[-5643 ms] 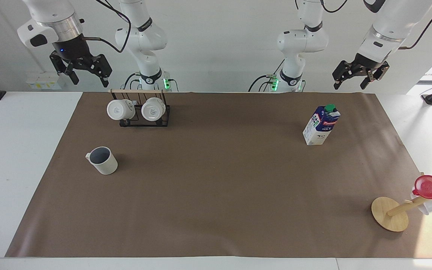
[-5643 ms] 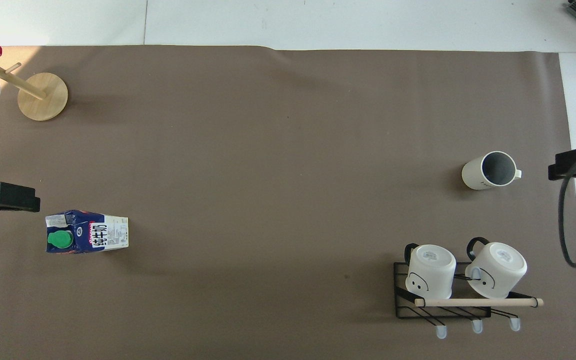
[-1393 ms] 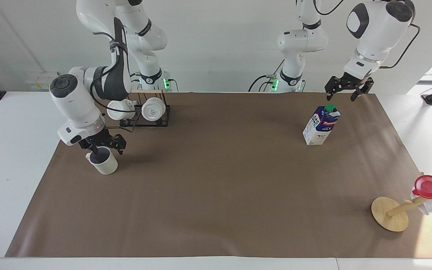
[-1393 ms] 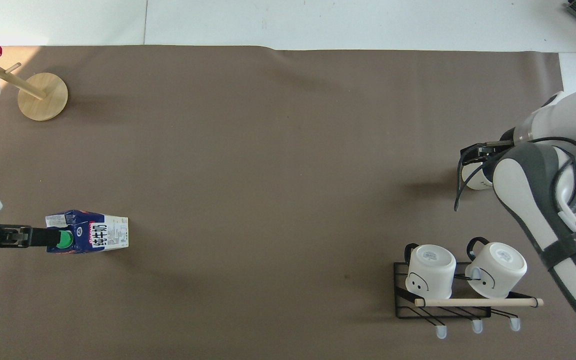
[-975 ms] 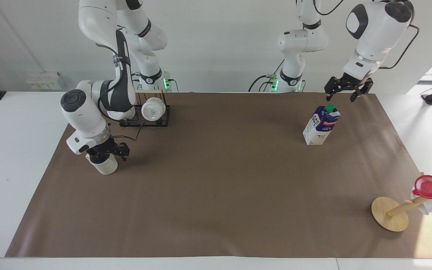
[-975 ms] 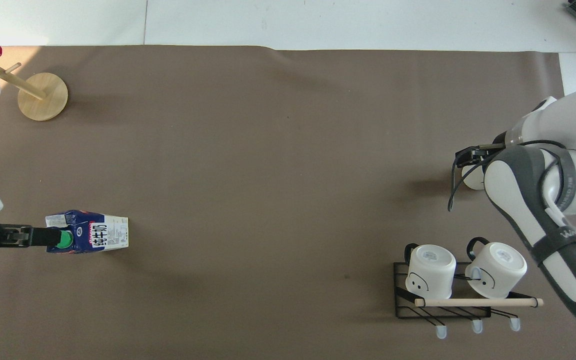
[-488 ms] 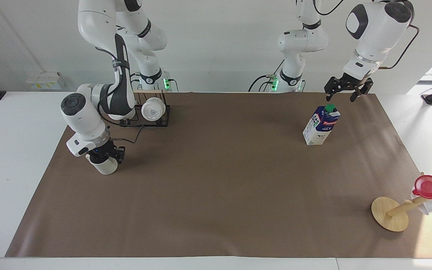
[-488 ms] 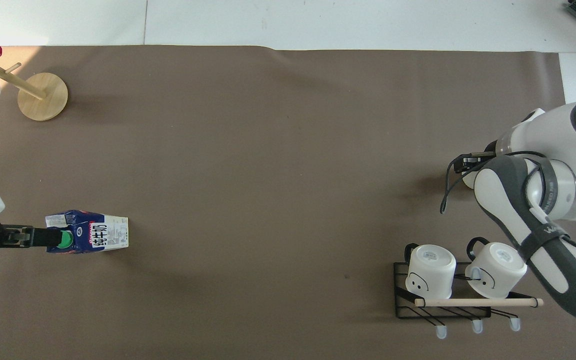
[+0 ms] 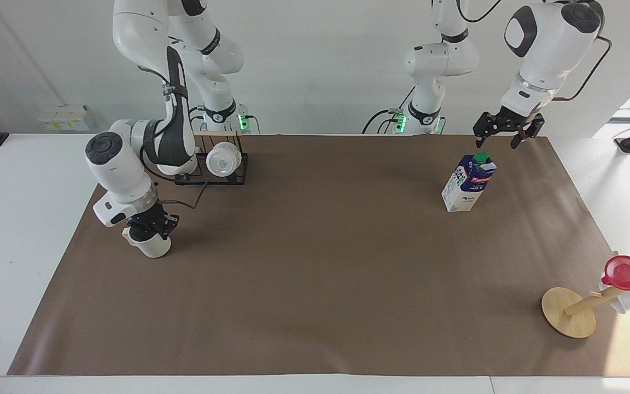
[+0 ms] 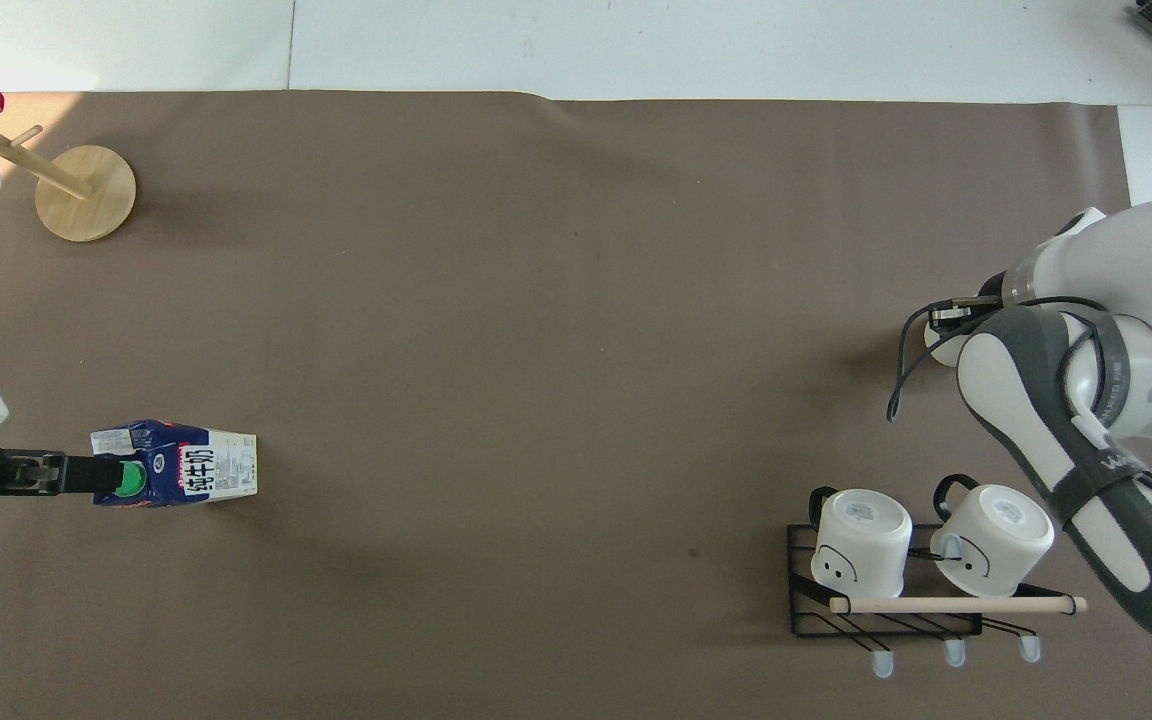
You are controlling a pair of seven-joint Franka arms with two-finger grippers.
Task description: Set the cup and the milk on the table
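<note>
The off-white cup [image 9: 153,247] stands on the brown paper [image 9: 320,262] of the table [image 9: 14,219], toward the right arm's end. My right gripper [image 9: 151,227] is down on its rim and shut on it. In the overhead view the right arm hides all but an edge of the cup [image 10: 938,342]. The milk [image 9: 469,183] stands upright toward the left arm's end, and it also shows in the overhead view [image 10: 186,463]. My left gripper [image 9: 497,140] is open in the air just above the milk's green cap [image 9: 480,157], not touching it.
A black wire rack [image 9: 211,164] with two white mugs stands nearer to the robots than the cup; it also shows in the overhead view [image 10: 896,600]. A tilted wooden stand [image 9: 569,313] with a red cup [image 9: 626,272] sits at the left arm's end.
My right gripper came down from above onto the cup and closed on its rim. The cup has shifted a little farther from the robots. My left gripper came over the milk, then held still.
</note>
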